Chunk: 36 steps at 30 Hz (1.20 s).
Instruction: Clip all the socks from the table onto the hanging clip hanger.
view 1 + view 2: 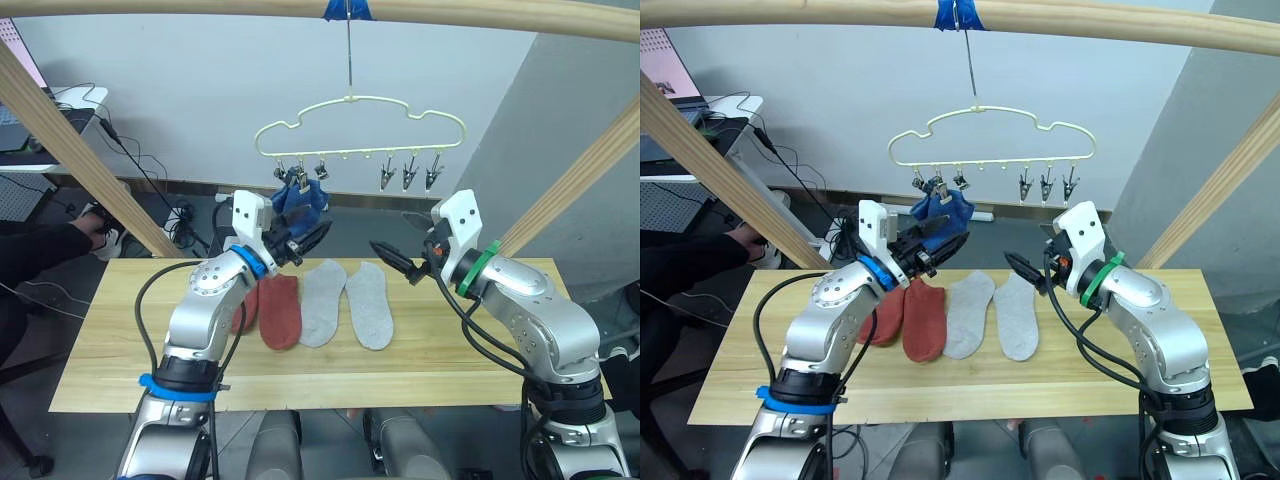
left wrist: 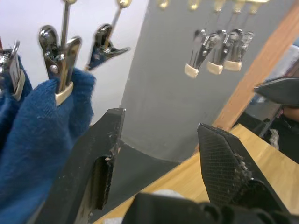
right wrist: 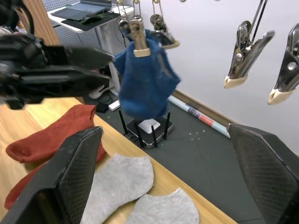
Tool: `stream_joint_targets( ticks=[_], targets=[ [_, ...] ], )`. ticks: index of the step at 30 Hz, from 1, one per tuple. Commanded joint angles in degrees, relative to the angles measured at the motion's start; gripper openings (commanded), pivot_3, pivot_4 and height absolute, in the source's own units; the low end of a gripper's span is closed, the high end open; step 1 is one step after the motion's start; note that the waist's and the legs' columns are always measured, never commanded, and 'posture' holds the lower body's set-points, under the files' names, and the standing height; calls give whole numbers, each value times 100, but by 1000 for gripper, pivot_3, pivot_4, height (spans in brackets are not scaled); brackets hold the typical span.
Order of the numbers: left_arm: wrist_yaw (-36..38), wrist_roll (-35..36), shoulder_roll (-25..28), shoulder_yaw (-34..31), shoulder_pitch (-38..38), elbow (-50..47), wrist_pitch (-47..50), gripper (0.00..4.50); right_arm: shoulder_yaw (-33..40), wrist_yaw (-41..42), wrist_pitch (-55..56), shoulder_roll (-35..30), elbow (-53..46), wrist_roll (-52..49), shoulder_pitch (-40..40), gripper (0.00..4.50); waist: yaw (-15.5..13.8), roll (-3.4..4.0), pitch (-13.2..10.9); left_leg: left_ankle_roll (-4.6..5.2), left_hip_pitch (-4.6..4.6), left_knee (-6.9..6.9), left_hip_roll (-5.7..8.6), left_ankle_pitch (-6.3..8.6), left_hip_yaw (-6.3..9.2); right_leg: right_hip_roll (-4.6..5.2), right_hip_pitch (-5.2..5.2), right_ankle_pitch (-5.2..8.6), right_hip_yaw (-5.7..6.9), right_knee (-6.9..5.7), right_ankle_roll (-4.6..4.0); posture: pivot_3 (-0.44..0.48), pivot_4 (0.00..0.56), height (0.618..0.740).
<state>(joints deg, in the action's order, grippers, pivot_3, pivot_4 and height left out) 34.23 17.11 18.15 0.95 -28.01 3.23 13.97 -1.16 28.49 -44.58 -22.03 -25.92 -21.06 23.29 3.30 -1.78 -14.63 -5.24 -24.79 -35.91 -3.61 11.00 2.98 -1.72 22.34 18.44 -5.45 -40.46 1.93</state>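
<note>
Blue socks (image 1: 302, 205) clipped on clip hanger (image 1: 360, 128), 12 o'clock above desk (image 1: 440, 345). Left hand (image 1: 305, 243) spread, empty, beside them; right hand (image 1: 395, 260) spread. Next: pick rust-red sock (image 1: 281, 312), 6 o'clock below.

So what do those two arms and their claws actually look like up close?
Both arms are smooth silver-grey metal shells with loose black cables looping alongside. The left arm wears blue rings, the right arm a green one. Each ends in a white block carrying a claw, left claw and right claw, of two black tapered fingers with textured pads.
</note>
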Motion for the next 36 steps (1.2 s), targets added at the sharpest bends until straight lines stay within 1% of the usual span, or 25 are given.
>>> stream_joint_targets(
  ticks=[1, 6, 10, 15, 19, 23, 28, 36],
  targets=[
    [-135, -267, -192, 37, -352, 433, -562, 2760, 54, -47, 151, 18, -106, -49, 82, 4500, 0, 0, 0, 0, 0, 0, 0, 0, 0, 0, 0, 0, 0, 0, 0, -68, 197, 740],
    [-361, -571, -493, 16, -870, 1320, -1149, 2760, 7, -97, 165, 37, -106, -34, 104, 4500, 0, 0, 0, 0, 0, 1, 1, 0, 0, 0, 0, -1, 0, 1, -1, -80, 192, 740],
    [-659, -735, -632, -88, -1213, 1967, -1447, 2760, 2, -157, 136, 66, -135, -49, 129, 4500, 6, 0, 0, 0, 0, 1, 0, 0, 0, 0, 0, -1, 0, 1, -1, -87, 189, 740],
    [-1070, -760, -758, -347, -1613, 2764, -1773, 2760, -2, -192, 135, 63, -156, -29, 116, 4500, 18, 0, 0, 0, 0, 0, 0, 0, 0, 0, 0, -1, 1, 0, -1, -92, 187, 740],
    [-1075, -761, -793, -391, -1855, 3201, -1914, 2760, 2, -225, 160, 60, -143, -4, 118, 4500, 18, 0, 0, 0, 0, 1, 1, 0, 0, 0, 0, -1, 2, 0, -1, -93, 187, 740],
    [-1017, -808, -822, -373, -1933, 3346, -2182, 2760, 5, -268, 191, 64, -124, 7, 121, 4500, 19, 0, 0, -1, -1, 0, 1, 0, -1, 0, 0, -1, 2, 0, -1, -93, 187, 740],
    [-882, -786, -859, -358, -2008, 3277, -2394, 2760, 6, -294, 195, 69, -106, 9, 141, 4500, 19, 0, 0, -1, -1, 0, 1, 0, 0, 0, 0, -1, 3, -1, -1, -94, 192, 740],
    [-792, -702, -902, -395, -1820, 2963, -2411, 2760, -1, -314, 222, 79, -78, 30, 159, 4500, 23, 0, 0, -1, -1, -1, 1, 0, 0, 0, -1, -1, 2, -3, -2, -94, 193, 740]
  ],
)
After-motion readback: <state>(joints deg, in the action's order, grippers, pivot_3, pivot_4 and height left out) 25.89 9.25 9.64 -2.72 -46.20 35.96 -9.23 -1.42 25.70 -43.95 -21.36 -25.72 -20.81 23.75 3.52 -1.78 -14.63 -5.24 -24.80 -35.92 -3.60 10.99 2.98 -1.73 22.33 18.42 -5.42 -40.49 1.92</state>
